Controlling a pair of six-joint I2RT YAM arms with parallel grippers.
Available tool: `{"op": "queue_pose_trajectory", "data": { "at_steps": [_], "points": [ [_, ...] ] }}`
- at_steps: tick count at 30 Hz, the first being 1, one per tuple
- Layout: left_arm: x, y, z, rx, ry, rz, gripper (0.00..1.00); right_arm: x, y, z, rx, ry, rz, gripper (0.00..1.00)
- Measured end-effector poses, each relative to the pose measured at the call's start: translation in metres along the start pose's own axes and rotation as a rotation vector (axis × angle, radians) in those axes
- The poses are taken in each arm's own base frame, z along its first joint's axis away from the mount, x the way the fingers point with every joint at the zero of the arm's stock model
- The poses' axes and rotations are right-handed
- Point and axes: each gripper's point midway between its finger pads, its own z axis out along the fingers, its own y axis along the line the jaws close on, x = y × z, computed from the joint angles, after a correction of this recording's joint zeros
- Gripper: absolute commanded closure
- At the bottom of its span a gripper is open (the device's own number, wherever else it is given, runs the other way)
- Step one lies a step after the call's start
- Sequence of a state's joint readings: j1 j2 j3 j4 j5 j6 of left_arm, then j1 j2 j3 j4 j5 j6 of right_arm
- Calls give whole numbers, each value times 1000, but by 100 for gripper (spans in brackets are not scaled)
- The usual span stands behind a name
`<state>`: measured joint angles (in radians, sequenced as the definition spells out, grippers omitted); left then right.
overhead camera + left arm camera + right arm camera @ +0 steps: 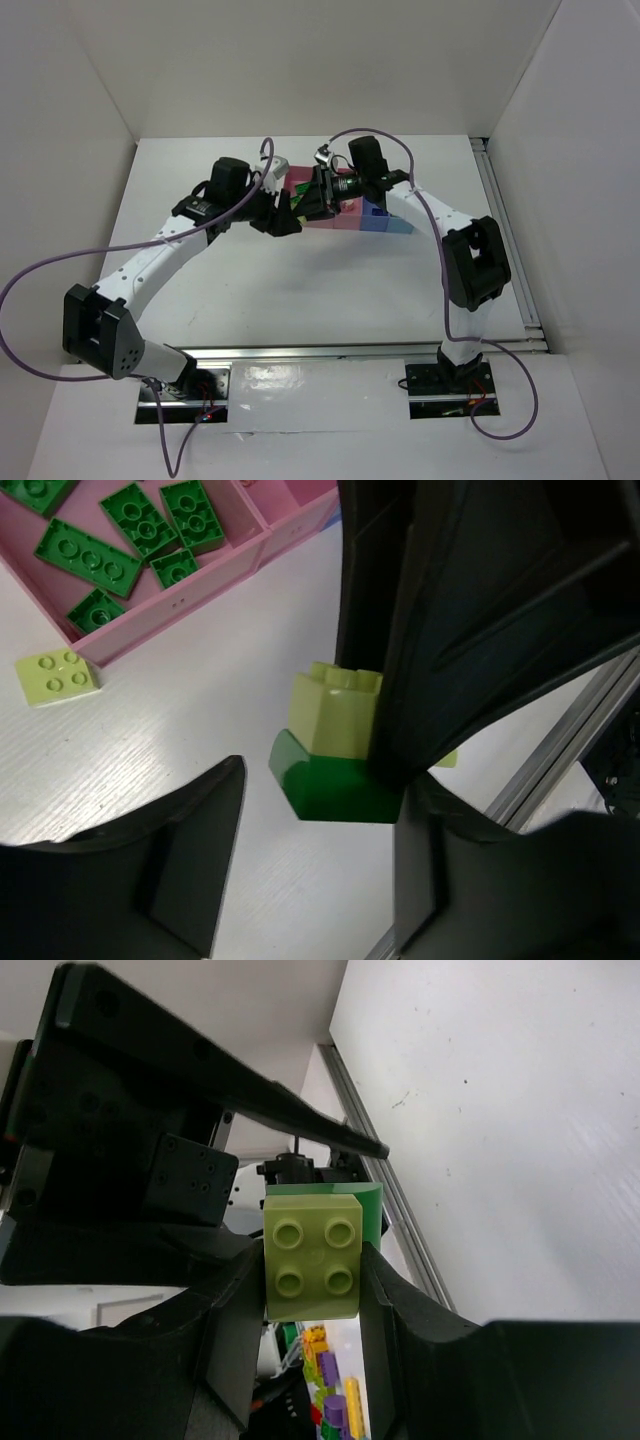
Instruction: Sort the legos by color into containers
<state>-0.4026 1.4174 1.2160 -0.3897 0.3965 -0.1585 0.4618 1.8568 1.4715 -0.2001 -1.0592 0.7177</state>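
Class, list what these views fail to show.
- Top view: left hand and right hand cover most of the joined pink and blue plastic bins.
- Left wrist: right hand hides part of the dark green plastic brick.
- Right wrist: pale green square studded brick hides most of it.

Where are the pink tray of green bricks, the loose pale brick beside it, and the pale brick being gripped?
wide pink plastic bin [190, 595]: left wrist view, its near wall.
loose pale yellow-green studded brick [57, 677]: left wrist view, its studded top.
gripped pale yellow-green studded brick [312, 1255]: right wrist view, its studded face.
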Motion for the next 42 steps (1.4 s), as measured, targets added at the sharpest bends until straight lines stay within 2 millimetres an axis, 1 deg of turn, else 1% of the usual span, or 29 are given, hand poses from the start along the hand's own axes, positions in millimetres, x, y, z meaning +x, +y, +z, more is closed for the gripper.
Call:
{"op": "queue_pose_trajectory", "data": {
  "at_steps": [2, 3, 4, 6, 8, 9, 10, 15, 24, 27, 29, 32, 34, 36, 39, 42],
  "points": [
    [-2, -3, -1, 5, -7, 3, 47, 1, 2, 2, -3, 5, -3, 90],
    [-2, -5, -2, 8, -10, 6, 52, 1, 2, 2, -3, 5, -3, 90],
    [-3, -6, -3, 9, -11, 10, 63, 1, 2, 2, -2, 5, 0, 90],
    [-1, -6, -4, 5, -5, 15, 71, 0, 1, 2, 3, -1, 12, 90],
    [0, -6, -3, 1, -2, 17, 87, 0, 1, 2, 8, -4, 25, 90],
    [0, -5, -3, -2, -2, 17, 96, 0, 1, 2, 9, -5, 28, 90],
    [0, -5, -3, -3, -2, 17, 100, -1, 1, 2, 10, -6, 31, 90],
    [0, -4, -4, -5, 0, 12, 100, -6, -4, -3, 20, -28, 43, 90],
    [2, 18, -11, -40, -12, -31, 100, -34, -33, -37, 91, -132, 57, 90],
    [1, 22, -13, -54, -17, -46, 100, -49, -49, -44, 213, -201, 48, 91],
    [-1, 25, -10, -64, -10, -74, 100, -65, -65, -51, 340, -283, 38, 91],
    [-18, 33, 4, -88, -10, -126, 100, -85, -90, -68, 528, -405, 39, 91],
    [-31, 40, 17, -114, -12, -154, 100, -91, -108, -82, 642, -467, 55, 91],
    [-39, 48, 32, -151, -8, -190, 100, -95, -126, -100, 749, -518, 77, 91],
    [-44, 57, 57, -192, 17, -233, 100, -99, -146, -128, 878, -582, 98, 91],
    [-42, 67, 90, -232, 61, -276, 100, -103, -164, -160, 995, -642, 114, 90]
  ]
}}
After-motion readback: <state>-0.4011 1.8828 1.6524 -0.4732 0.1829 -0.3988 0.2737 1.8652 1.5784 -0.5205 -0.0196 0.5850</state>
